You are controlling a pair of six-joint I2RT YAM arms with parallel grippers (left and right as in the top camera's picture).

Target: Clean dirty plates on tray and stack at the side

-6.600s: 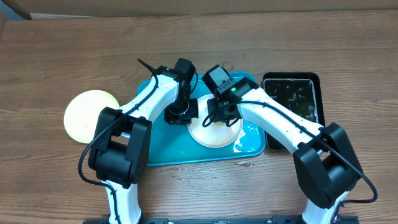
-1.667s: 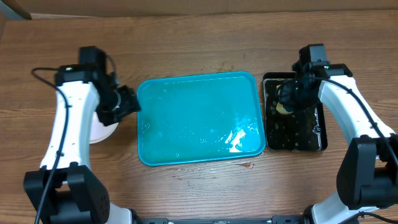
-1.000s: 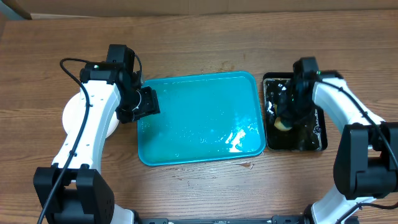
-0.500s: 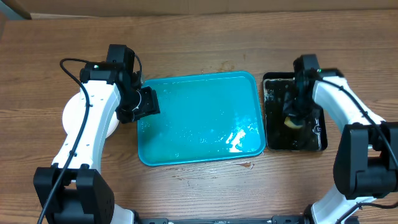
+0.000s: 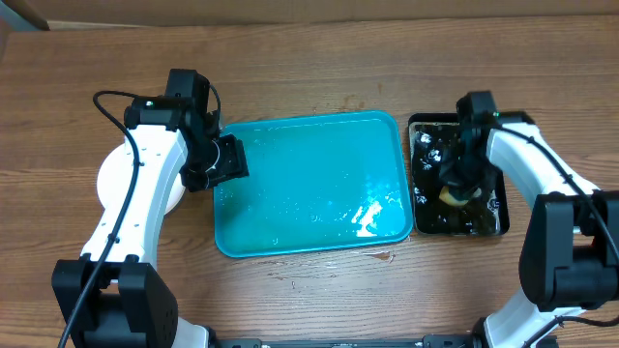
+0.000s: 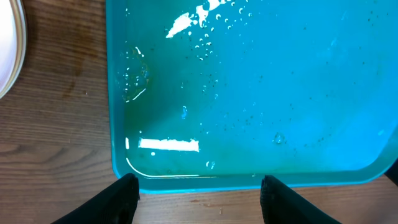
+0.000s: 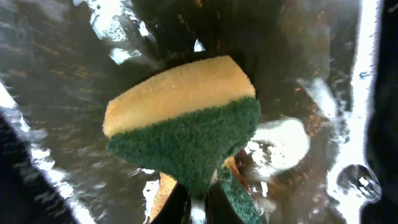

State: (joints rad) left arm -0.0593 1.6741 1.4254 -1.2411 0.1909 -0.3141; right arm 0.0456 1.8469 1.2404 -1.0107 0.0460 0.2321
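Both arms have withdrawn from the middle of the tray (image 5: pixel 309 184) since the earliest view, and no plate remains on it. Left: the plates (image 5: pixel 109 184) rest on the table just beside the tray's left rim, partly hidden by the left arm; their number cannot be told. The left gripper (image 6: pixel 200 196) hovers over the tray's left edge, jaws spread and empty, probably after a release. Centre: the tray carries only a water film. Right: the right gripper (image 7: pixel 198 208) pinches a sponge (image 7: pixel 186 118) low inside the black tray (image 5: pixel 430 224), apparently to rinse or park it. The task looks nearly complete.
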